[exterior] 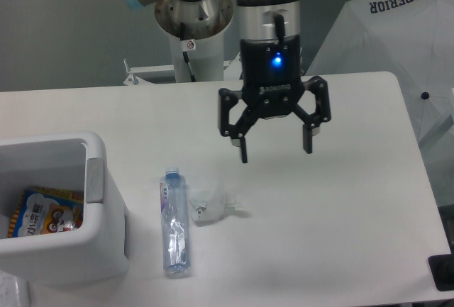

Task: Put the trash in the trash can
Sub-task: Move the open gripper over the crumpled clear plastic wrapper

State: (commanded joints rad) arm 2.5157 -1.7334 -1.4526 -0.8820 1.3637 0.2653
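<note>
A clear plastic bottle with a pale blue cap lies flat on the white table, its length running toward the front edge. Just to its right sits a small crumpled clear wrapper. The white boxy trash can stands at the front left, with a grey strip on its right wall. My gripper hangs open above the table, up and to the right of the wrapper, with nothing between its fingers.
Inside the trash can lies a colourful snack packet. The table ends at the right, where a white umbrella leans. The arm's base stands at the back edge.
</note>
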